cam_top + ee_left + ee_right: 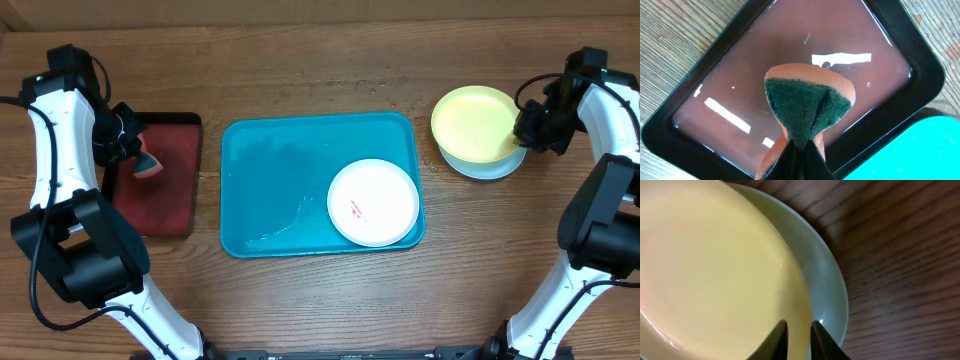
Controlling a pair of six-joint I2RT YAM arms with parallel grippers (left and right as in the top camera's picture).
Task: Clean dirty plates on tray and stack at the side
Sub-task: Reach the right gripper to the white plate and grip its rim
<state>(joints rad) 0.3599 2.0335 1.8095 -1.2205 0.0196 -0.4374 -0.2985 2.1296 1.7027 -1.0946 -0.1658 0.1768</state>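
Right end effector [799,326] pinches glossy yellow-green plate [715,265] (on pale-blue plate [832,282]) | left end effector [801,148] pinches sponge [805,102]

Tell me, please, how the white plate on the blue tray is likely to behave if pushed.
The white plate looks thin and shallow, so probably light and stiff. The tray shows a wet sheen beside it, so it may slide easily. Lying flat, it seems unlikely to tip.

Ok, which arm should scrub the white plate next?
Left, probably. Its jaws hold the sponge over the red tray; the right jaws clasp the rim of the yellow plate, stacked on the blue plate at the side.
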